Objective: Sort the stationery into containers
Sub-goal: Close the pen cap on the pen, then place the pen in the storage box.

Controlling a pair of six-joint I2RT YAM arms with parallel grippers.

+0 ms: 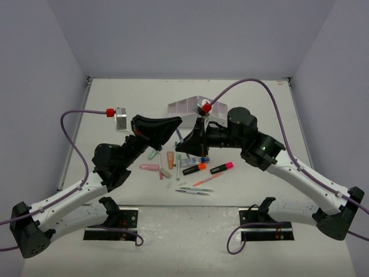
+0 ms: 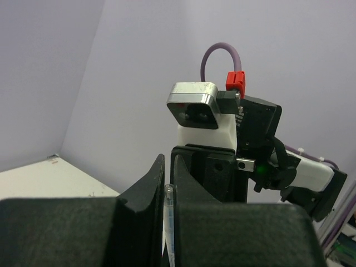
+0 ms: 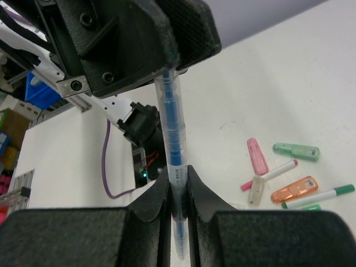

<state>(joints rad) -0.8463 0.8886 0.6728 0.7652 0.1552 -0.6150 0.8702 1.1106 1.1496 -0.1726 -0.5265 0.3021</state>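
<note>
Both grippers on one item: thin clear-barrelled pen with blue core (image 3: 172, 128). My right gripper (image 3: 178, 186) is clamped on it near one end, my left gripper (image 2: 168, 167) is clenched on the other end. The pen runs straight between the two, lifted off the white bench (image 1: 115, 104), above its middle.

White wedge-topped organiser box (image 1: 189, 106) sits toward the far edge, just behind the grippers (compartment contents not readable from here).

Other stationery lies loose mid-bench, toward the near edge:
- black highlighter with orange end (image 1: 194, 169)
- black highlighter with pink end (image 1: 222, 168)
- pink capsule-shaped piece (image 1: 149, 167)
- thin green pens (image 1: 195, 190)
</note>
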